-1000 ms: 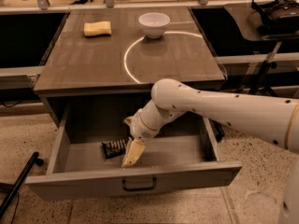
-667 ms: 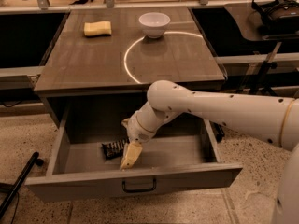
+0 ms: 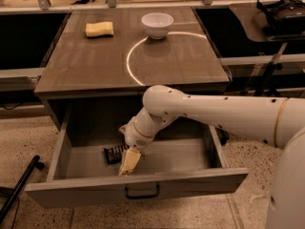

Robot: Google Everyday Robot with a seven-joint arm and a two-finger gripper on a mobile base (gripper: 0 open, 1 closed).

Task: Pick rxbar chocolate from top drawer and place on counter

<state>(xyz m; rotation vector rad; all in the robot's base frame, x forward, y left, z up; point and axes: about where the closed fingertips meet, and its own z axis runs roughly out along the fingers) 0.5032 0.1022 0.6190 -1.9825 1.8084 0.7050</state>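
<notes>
camera view: pale gripper [image 3: 129, 162] inside the open grey-brown top drawer [image 3: 95, 192], just beside the dark striped rxbar chocolate [image 3: 113, 154]. can't tell its grip.

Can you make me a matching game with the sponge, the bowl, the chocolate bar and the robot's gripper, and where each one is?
Things:
1. yellow sponge
2. white bowl
3. rxbar chocolate
4. gripper

Places:
A. lying on the floor of the open top drawer, left side
B. down in the drawer, just right of the bar
C. back left of the counter
D. back of the counter, by the white arc

Pairs: 1-C, 2-D, 3-A, 4-B.
</notes>
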